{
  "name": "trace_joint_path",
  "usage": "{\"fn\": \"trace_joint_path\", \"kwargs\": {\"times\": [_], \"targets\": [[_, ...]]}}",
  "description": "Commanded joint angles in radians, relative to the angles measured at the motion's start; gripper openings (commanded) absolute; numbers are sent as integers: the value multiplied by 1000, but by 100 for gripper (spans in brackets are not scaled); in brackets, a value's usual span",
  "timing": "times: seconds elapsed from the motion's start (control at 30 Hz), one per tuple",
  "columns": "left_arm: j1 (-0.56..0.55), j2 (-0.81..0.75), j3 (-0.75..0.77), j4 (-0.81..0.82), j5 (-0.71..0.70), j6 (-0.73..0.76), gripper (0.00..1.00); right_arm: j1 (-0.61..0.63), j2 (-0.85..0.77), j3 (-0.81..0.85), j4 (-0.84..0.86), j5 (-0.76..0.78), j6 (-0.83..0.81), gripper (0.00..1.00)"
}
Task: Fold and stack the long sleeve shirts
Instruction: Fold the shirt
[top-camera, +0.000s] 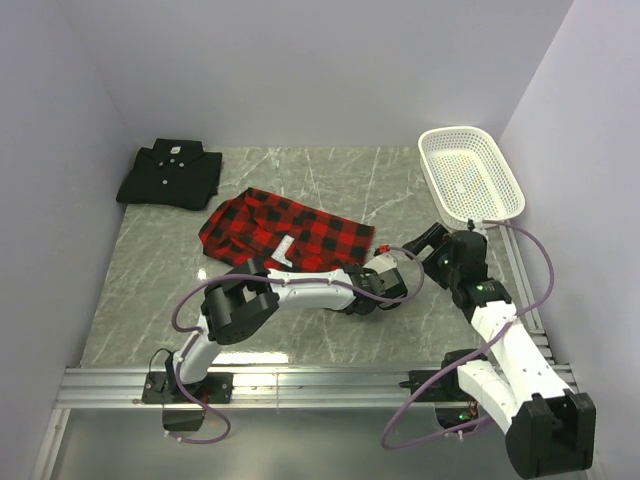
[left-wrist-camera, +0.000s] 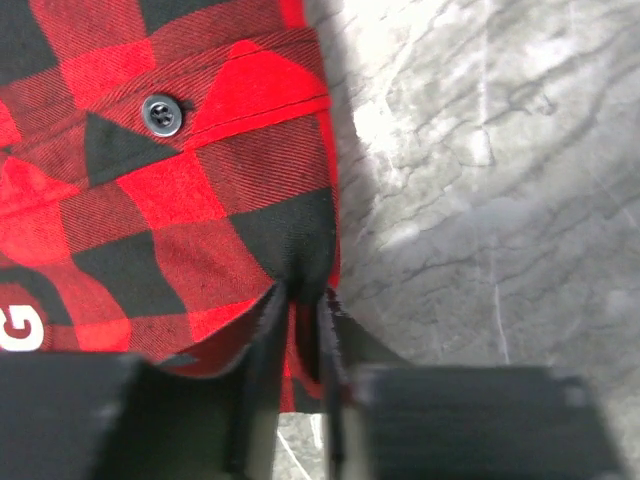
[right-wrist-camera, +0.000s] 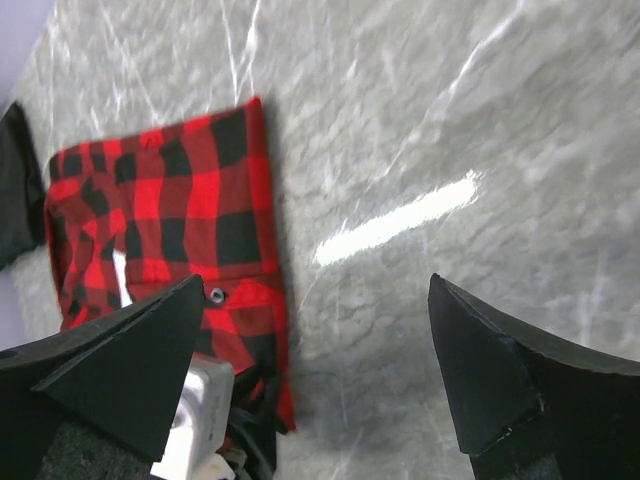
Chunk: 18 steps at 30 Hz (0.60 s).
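Note:
The red-and-black plaid shirt (top-camera: 285, 228) lies folded in the middle of the table, with white letters showing. My left gripper (top-camera: 383, 264) is at its right corner. In the left wrist view the jaws (left-wrist-camera: 300, 320) pinch the shirt's hem (left-wrist-camera: 180, 200) just below a dark button. The right wrist view shows the same shirt (right-wrist-camera: 190, 210) with the left gripper's fingers (right-wrist-camera: 250, 400) on its near corner. My right gripper (right-wrist-camera: 320, 370) hovers wide open over bare marble to the right of the shirt (top-camera: 428, 240), holding nothing. The black collared shirt (top-camera: 170, 175) lies folded at the back left.
A white mesh basket (top-camera: 432, 180) stands at the back right, just behind the right arm. Grey walls close in the table on the left, back and right. An edge of the black shirt (right-wrist-camera: 15, 190) shows at the far left of the right wrist view.

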Motion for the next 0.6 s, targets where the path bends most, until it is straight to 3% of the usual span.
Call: {"fn": "trace_joint_path", "kwargs": {"times": [0.0,0.07,0.2,0.33,0.47,0.57], "targets": [[-4,16,35,-53,-19,-7,18,-6,7,-56,152,-133,34,99],[-1,-6,26,-47,-24,-12,6,-6,39,-85,215,-186,51,99],[28,-70,-9,-16,27,-33,6,0,122,-177,460,-336,128,99],[69,-153,-37,15,81,-47,16,31,284,-190,607,-442,168,98],[83,-161,-34,-2,65,-52,34,95,415,-185,755,-458,243,97],[95,-159,-42,1,85,-59,37,152,513,-165,839,-451,292,96]]}}
